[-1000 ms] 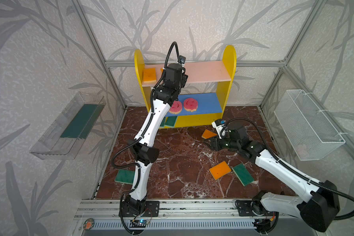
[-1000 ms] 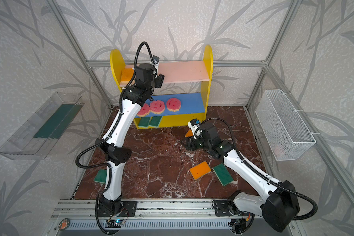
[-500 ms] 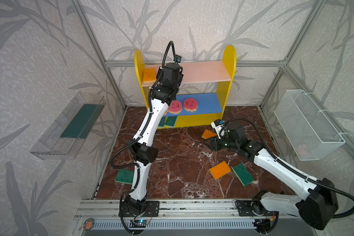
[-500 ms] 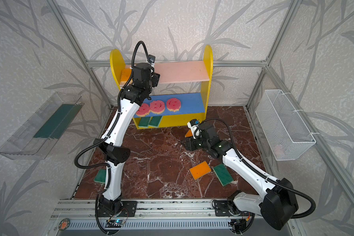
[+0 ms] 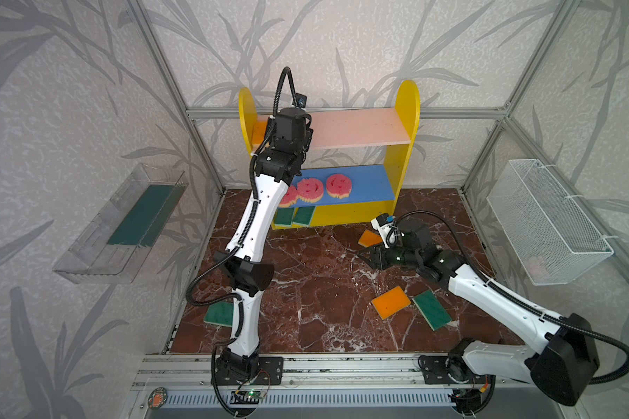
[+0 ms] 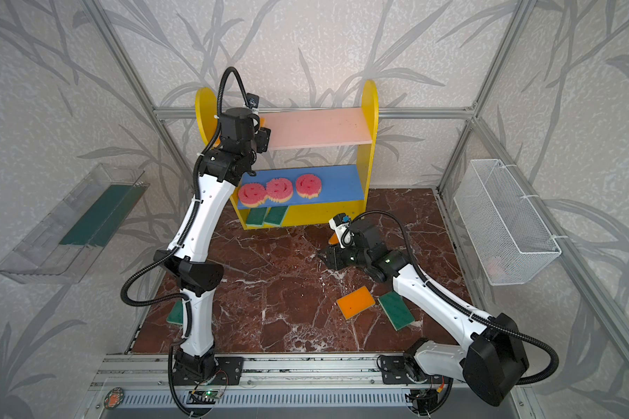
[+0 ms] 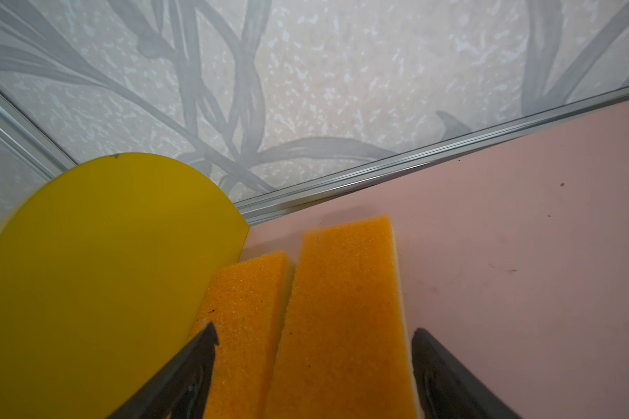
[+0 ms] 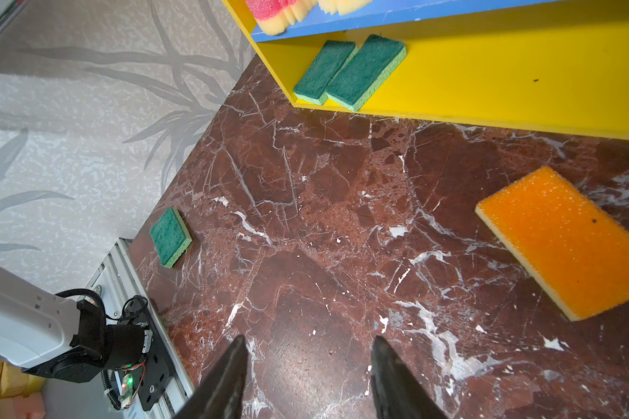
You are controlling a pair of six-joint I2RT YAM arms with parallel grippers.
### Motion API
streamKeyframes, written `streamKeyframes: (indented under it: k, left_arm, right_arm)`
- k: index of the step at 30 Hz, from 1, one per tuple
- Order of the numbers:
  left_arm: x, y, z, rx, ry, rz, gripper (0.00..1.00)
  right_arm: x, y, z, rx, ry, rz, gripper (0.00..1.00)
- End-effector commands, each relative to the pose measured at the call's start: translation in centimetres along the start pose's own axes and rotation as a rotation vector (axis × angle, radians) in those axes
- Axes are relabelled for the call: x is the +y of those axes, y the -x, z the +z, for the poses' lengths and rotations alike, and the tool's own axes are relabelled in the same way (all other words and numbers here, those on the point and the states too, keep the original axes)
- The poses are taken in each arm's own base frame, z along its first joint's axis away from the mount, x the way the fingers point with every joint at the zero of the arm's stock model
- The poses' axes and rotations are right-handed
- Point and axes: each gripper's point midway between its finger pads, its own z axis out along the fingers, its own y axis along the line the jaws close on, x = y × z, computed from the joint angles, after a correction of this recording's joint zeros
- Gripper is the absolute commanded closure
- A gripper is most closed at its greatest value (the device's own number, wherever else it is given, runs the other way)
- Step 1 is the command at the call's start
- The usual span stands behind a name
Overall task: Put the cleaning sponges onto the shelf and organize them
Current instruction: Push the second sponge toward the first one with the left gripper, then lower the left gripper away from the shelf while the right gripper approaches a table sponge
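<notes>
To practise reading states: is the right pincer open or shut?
Open. The right pincer shows its fingers apart in the wrist view, only bare marble floor between them.

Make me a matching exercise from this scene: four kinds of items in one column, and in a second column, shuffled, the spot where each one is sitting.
Items
1. pink smiley sponges
2. side-by-side pair of green sponges
3. side-by-side pair of orange sponges
4. long dark green strip

Places
A. pink upper board
B. clear plastic tray
C. yellow base
D. blue middle board

Pairs: 1-D, 2-C, 3-A, 4-B.
</notes>
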Motion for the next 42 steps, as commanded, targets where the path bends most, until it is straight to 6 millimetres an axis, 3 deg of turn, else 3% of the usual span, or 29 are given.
streamKeyframes:
  k: [1,12,17,20,26,33,38,42]
  left_arm:
    - [0.7,1.9,-2.7,-0.041,-0.069,-0.065,0.14]
    - [1.7,5.0,-7.2,-0.116,-0.208,-0.226,0.13]
    - [2.0,4.8,-8.3,-0.097,-0.233,-0.237,0.11]
    - [2.4,3.7,-9.0,-0.052,-0.238,-0.264,0.11]
    - [0.3,-0.2,-10.9,0.042,-0.360,-0.360,0.15]
    - [-1.9,-7.1,-13.1,0.146,-0.437,-0.488,0.17]
    - [-4.5,-13.2,-14.4,0.238,-0.489,-0.557,0.18]
    - [-7.3,-19.4,-15.4,0.350,-0.522,-0.545,0.16]
  right_arm:
    - [0.1,0.3,0.2,-0.009,-0.004,-0.008,0.46]
    - [0.2,0.8,0.1,-0.019,-0.027,-0.020,0.46]
    - [-0.2,1.3,-0.1,-0.029,-0.057,-0.014,0.46]
    - [-0.5,1.3,0.1,-0.020,-0.068,-0.009,0.46]
    - [-2.7,1.2,0.0,0.009,-0.137,0.035,0.42]
    - [-8.0,1.1,-0.4,-0.002,-0.189,0.221,0.40]
    - [-12.3,1.4,1.2,-0.007,-0.213,0.337,0.40]
    - [-15.1,1.2,3.1,0.045,-0.230,0.374,0.42]
